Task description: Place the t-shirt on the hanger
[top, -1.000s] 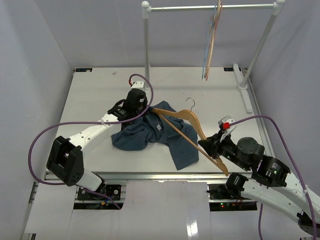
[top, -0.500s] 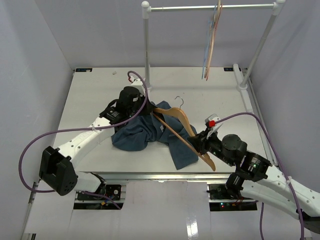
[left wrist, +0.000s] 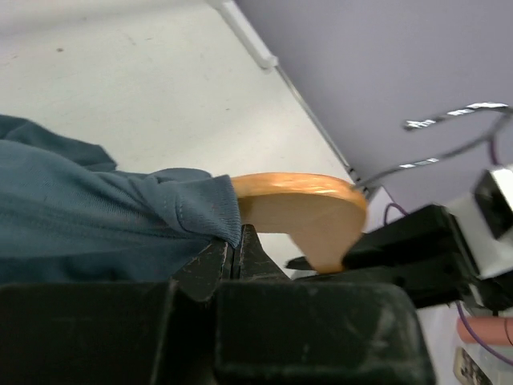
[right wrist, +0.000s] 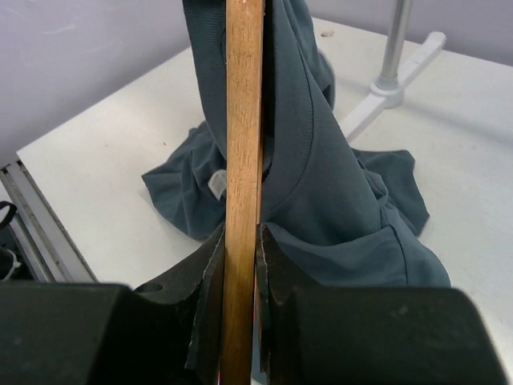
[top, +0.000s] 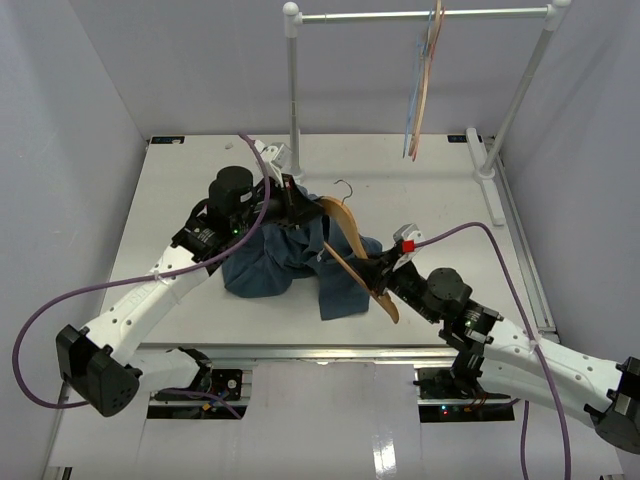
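Note:
The dark teal t-shirt (top: 270,265) lies bunched mid-table, one edge raised. My left gripper (top: 290,205) is shut, pinching that ribbed edge of the t-shirt (left wrist: 192,212) at its fingertips (left wrist: 237,241). The wooden hanger (top: 352,245) slants across the shirt with its metal hook (top: 343,187) pointing to the back. In the left wrist view the hanger's hooked middle shows just past the pinched edge. My right gripper (top: 380,272) is shut on the hanger's lower arm (right wrist: 244,120), and the t-shirt (right wrist: 329,184) drapes around the wood above the right gripper (right wrist: 240,249).
A white clothes rail (top: 420,15) stands at the back right with thin coloured hangers (top: 418,95) on it. Its foot (top: 487,178) lies on the table's right side. Purple cables loop from both arms. Walls close in left and right.
The right arm has swung left and toward the back. The hanger has been carried left, deeper into the shirt. The left gripper has lifted the shirt's edge up and back.

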